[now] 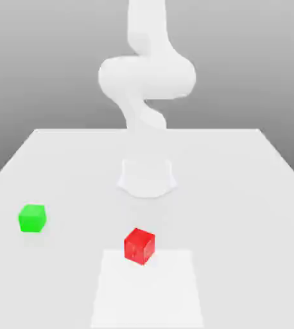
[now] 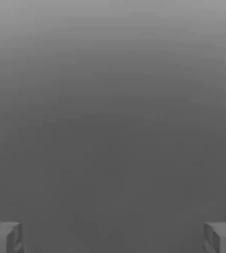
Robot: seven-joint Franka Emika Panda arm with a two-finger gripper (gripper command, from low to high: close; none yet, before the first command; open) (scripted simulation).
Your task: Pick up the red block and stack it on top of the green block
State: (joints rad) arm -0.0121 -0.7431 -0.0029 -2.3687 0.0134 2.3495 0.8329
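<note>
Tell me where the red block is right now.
In the exterior view, the red block sits on the table near the front, at the far edge of a paler square patch, with the green block off to its left.

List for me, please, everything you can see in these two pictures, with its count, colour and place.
red block: one, bright red, on the table toward the front, at the edge of the paler square patch.
green block: one, bright green, on the table at the exterior view's left, apart from the red block.
table: one, white, under both blocks.
square patch: one, paler white, at the table's front edge.
arm: one, white, rising from its round base behind the blocks.
fingers: two, grey, spread wide apart in the hand view, nothing between them.
</note>
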